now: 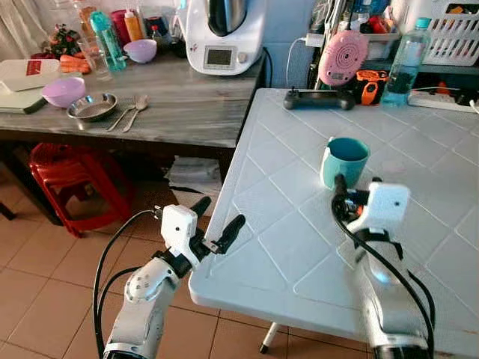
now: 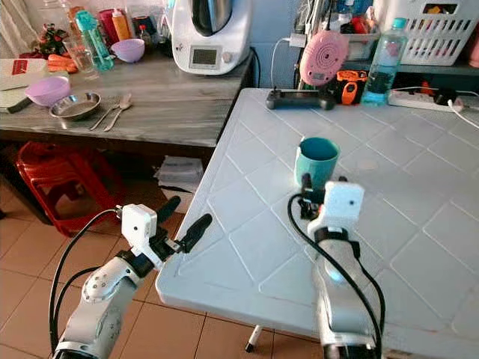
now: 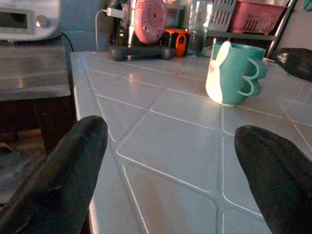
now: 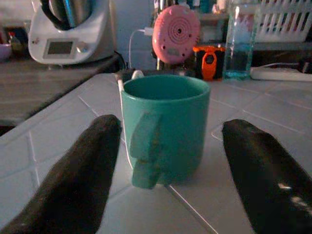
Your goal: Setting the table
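A teal mug [image 1: 345,161] stands upright on the white tiled table [image 1: 299,247], its handle turned toward me in the right wrist view. Just in front of it, my right gripper [image 1: 358,187] is open. One finger sits on each side of the mug [image 4: 165,126], and neither touches it. My left gripper [image 1: 221,212] is open too, holding nothing, and hovers at the table's near left edge. In the left wrist view the mug [image 3: 234,73] shows a white rabbit figure on its side.
At the table's far edge stand a water bottle [image 1: 406,63], a pink device [image 1: 343,57], an orange tool [image 1: 370,84] and a black handle [image 1: 318,98]. The wooden counter [image 1: 172,105] on the left holds purple bowls [image 1: 64,91], a steel bowl [image 1: 93,108], cutlery [image 1: 132,111] and a kitchen machine [image 1: 223,34]. A red stool [image 1: 71,183] stands beneath it.
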Tool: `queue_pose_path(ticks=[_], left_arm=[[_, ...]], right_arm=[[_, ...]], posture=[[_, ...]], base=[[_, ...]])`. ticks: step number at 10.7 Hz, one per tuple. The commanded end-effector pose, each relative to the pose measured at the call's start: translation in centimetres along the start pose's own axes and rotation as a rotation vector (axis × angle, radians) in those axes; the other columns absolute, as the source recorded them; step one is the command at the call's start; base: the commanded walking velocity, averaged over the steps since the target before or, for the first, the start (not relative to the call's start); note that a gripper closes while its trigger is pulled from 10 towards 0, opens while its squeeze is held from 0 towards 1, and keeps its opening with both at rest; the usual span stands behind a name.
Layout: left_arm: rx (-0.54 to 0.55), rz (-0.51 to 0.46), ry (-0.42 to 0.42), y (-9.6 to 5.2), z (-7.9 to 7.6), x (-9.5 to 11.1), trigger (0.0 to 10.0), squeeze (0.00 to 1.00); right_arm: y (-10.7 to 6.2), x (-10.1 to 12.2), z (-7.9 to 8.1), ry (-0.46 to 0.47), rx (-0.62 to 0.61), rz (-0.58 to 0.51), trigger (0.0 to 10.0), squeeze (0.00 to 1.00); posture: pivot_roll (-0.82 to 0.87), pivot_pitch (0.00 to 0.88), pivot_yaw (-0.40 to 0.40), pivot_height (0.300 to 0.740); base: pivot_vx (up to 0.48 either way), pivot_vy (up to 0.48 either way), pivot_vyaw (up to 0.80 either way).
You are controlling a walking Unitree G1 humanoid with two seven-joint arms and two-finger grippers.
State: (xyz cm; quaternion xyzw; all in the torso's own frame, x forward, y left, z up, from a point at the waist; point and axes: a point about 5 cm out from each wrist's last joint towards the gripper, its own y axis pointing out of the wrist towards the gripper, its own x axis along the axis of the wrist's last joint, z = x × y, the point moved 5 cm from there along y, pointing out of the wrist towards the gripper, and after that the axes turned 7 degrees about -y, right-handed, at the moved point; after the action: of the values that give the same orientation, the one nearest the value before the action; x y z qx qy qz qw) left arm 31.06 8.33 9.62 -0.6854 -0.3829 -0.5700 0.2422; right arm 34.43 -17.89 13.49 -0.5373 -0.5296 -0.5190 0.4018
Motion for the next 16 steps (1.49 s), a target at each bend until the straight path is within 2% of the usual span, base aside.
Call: queue_pose_path(ticks=[1,2,3,6,8,16], left_arm=[[0.007,0.013,0.018,-0.2,0.2,-0.1,10.0,0.00],[0.008,0.015,0.020,-0.3,0.2,-0.1,10.0,0.00],[0.003,0.022,0.020,-0.4,0.0,-0.3,10.0,0.00],[-0.006,0.031,0.020,-0.4,-0.2,-0.5,10.0,0.00],[-0.018,0.038,0.010,-0.4,-0.6,-0.7,10.0,0.00],[-0.023,0.045,0.001,-0.3,-0.8,-0.9,10.0,0.00]], right_arm=[[0.3,0.2,0.4,-0.001,0.005,-0.005,10.0,1.00],[0.6,0.0,0.6,-0.005,0.009,0.000,10.0,0.96],[1.0,-0.2,0.9,-0.008,0.018,0.008,10.0,0.00],[2.4,-0.3,0.5,-0.044,-0.005,0.029,10.0,0.00],[3.1,-0.9,0.5,-0.053,-0.009,0.060,0.0,0.00],[3.5,-1.9,0.7,-0.055,0.002,0.080,0.0,0.00]], posture=[[0.05,0.015,0.082,0.740],[0.05,0.019,0.085,0.740],[0.05,0.023,0.086,0.740],[0.05,0.031,0.087,0.740],[0.06,0.037,0.079,0.740],[0.06,0.035,0.074,0.740]], base=[[0.000,0.000,0.00],[0.000,0.000,0.00],[0.000,0.000,0.00],[0.000,0.000,0.00],[0.000,0.000,0.00],[0.000,0.000,0.00]])
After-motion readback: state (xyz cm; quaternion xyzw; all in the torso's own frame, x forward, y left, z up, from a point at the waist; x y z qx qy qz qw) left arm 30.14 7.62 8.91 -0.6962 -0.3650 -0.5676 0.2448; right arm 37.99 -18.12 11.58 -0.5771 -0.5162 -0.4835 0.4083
